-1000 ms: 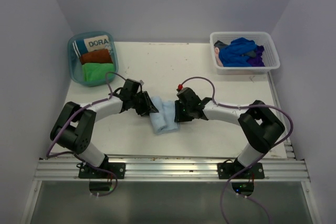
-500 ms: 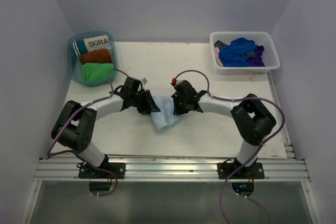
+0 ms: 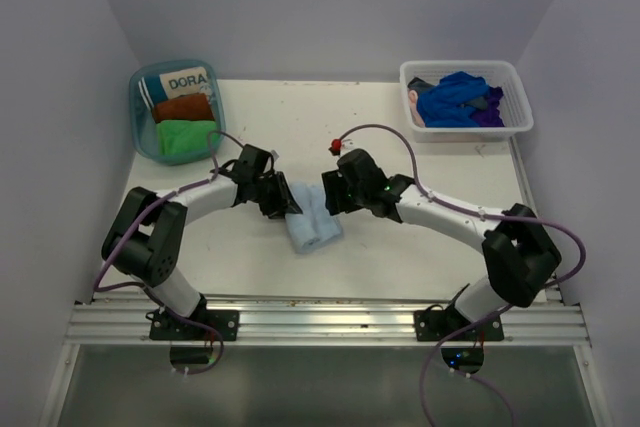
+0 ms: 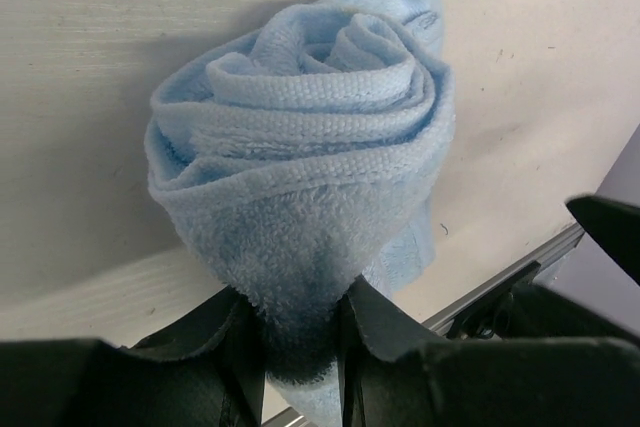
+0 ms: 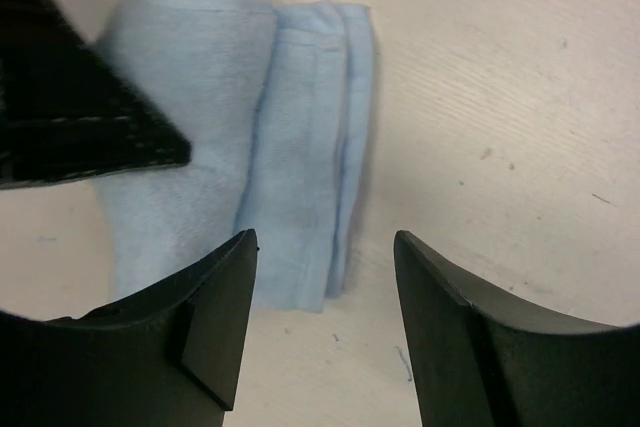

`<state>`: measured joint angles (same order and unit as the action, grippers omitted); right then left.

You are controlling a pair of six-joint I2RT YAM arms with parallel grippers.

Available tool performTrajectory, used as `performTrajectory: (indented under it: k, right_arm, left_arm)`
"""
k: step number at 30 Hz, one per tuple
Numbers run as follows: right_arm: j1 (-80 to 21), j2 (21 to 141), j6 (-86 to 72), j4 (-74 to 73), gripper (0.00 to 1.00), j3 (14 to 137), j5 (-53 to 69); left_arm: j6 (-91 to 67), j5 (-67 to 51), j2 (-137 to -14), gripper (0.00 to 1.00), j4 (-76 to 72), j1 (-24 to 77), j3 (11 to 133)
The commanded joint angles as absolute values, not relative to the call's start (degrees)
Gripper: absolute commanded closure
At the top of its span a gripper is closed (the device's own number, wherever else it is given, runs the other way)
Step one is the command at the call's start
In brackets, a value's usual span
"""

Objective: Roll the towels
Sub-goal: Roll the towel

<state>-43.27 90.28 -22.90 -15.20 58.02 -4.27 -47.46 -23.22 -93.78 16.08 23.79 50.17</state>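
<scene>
Where the table's far left corner lies, a teal tub [image 3: 137,117] is seen, and three things are packed in it side by side: a white-and-teal item printed "DORA" [image 3: 186,80] at the back, a rust-brown towel [image 3: 184,107] in the middle and a bright green towel [image 3: 186,137] at the front. Nearer the middle of the table, the left gripper [image 4: 300,319] is clenched on one end of a light blue towel [image 4: 300,137]. A fold of the cloth is pinched between its two fingers, and the spiral of the roll is shown end-on in the left wrist view. The roll is laid on the white table [image 3: 300,117] between the two grippers, with a flat folded part lying beside it. At the towel's right side, the right gripper [image 5: 322,239] is held with its jaws spread apart. Nothing is gripped between them, and the towel's folded edge is seen just beyond the fingertips. At the far right corner a white basket [image 3: 460,65] is set, in which dark blue towels [image 3: 450,102] are heaped loosely, with a purple towel [image 3: 488,117] showing at the right of the pile.
</scene>
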Motion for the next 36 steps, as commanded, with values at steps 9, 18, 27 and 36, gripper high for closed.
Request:
performTrajectory:
  k: [9, 18, 27, 36]
  right_arm:
    - [-65.72, 94.74, -17.93, -18.28, 0.3, 67.67, -26.17]
    - [-70.84, 105.71, -16.17, -21.0, 0.26, 74.7, -35.24]
    - [-71.54, 111.97, -19.95, -23.03, 0.51, 76.64, -42.89]
    - [-68.92, 105.57, -20.48, -14.0, 0.89, 68.4, -37.82]
  left_arm:
    - [-49.74, -19.51, -92.73, 0.69, 21.01, 24.26, 50.71]
    - [-50.36, -19.34, -92.55, 0.69, 21.01, 24.43, 50.54]
    - [-50.54, -19.51, -91.85, 0.66, 20.92, 24.43, 50.36]
    - [-50.89, -20.92, -90.44, 0.35, 19.78, 24.35, 50.63]
